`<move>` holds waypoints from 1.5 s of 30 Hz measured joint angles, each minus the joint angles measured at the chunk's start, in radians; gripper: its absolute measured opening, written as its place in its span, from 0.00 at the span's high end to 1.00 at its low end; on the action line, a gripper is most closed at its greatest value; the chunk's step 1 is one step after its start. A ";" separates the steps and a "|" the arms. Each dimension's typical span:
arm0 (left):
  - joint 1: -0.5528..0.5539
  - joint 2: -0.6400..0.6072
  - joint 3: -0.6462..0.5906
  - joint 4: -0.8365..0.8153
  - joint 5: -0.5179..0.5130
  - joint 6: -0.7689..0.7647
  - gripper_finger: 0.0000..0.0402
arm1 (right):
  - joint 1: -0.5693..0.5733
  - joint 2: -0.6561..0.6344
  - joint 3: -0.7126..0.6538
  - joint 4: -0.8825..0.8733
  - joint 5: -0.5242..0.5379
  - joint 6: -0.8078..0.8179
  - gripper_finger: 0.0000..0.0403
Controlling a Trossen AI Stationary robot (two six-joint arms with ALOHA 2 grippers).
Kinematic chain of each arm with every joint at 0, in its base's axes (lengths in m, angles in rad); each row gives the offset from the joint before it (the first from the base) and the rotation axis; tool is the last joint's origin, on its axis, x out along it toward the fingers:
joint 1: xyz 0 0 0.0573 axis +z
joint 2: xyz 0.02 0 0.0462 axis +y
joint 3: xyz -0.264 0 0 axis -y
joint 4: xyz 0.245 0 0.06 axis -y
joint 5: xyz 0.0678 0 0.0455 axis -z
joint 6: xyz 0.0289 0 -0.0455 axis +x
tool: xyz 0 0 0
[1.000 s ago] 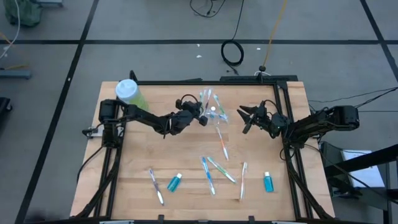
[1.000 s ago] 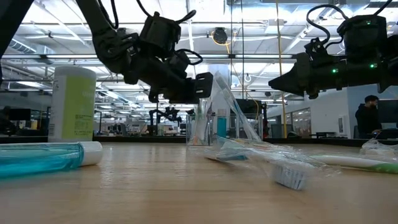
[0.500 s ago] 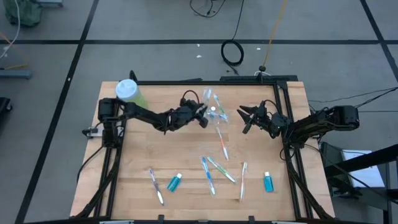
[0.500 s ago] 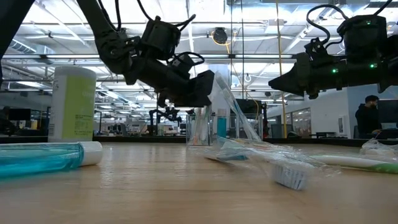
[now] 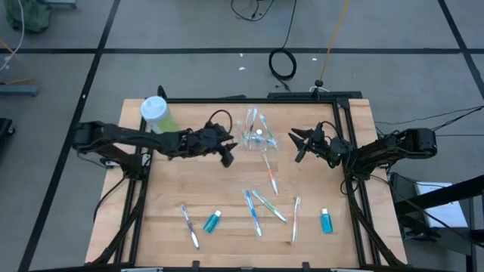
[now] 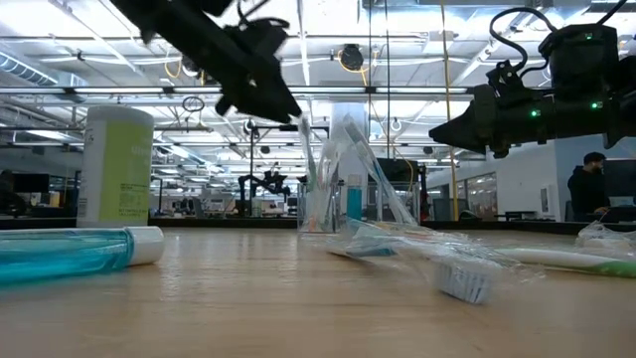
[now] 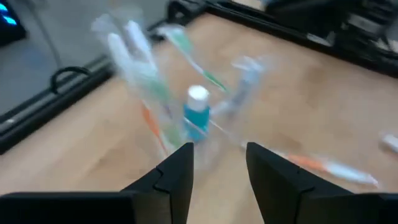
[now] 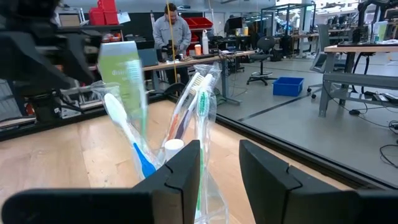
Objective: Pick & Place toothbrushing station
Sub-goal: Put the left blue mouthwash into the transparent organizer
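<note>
Hovering just left of the clear cup (image 5: 255, 134), the left gripper (image 5: 225, 155) has its fingers (image 7: 176, 171) spread with a clear gap between them, nothing held, not touching the cup. Left arm reaches in low from the tabletop's left edge, stretched nearly flat toward the cup; in the low view it angles down from upper left, tip raised above the tabletop (image 5: 227, 189). Right gripper (image 5: 297, 145) hangs just right of the cup, fingers (image 8: 180, 174) parted, empty, pointing at the cup; right arm comes in from the right edge, elbow bent, held above the surface. Cup stands upright near the back middle of the tabletop, holding several wrapped toothbrushes, white, green and orange, plus a teal tube (image 7: 197, 115) with white cap standing in it. Orange toothbrush (image 5: 271, 176) lies just in front of the cup. Farther in front of the cup: blue toothbrush (image 5: 252, 211) and green toothbrush (image 5: 269, 205) lying near each other, white toothbrush (image 5: 296, 219) beside them, another toothbrush (image 5: 189, 224) front-left of the cup. Two teal tubes lie flat, one (image 5: 212, 221) front-left of the cup, one (image 5: 327, 221) front-right. Tall green bottle (image 5: 157, 113) stands well left of the cup at the back left corner. Person (image 8: 171, 31) visible in the room behind.
</note>
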 joint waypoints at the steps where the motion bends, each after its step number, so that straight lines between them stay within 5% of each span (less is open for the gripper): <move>1: -0.009 -0.025 0.000 -0.037 0.001 0.000 0.62 | 0.000 0.000 0.000 0.000 0.000 0.000 0.74; 7: -0.044 -0.074 0.000 -0.166 -0.072 -0.023 0.62 | 0.000 0.000 0.000 -0.003 -0.001 0.026 0.74; 15: -0.122 -0.073 0.000 -0.302 0.268 -0.181 0.62 | 0.000 0.000 0.000 -0.015 -0.001 0.026 0.74; 25: -0.356 -0.073 0.000 -0.338 0.348 -0.337 0.62 | 0.000 0.000 0.000 -0.015 -0.002 0.026 0.74; 34: -0.503 0.042 0.000 -0.232 0.302 -0.457 0.61 | 0.000 0.000 0.000 -0.027 -0.002 0.039 0.74; 45: -0.462 0.224 0.000 -0.181 0.421 -0.505 0.61 | 0.000 0.000 0.000 -0.043 -0.002 0.060 0.74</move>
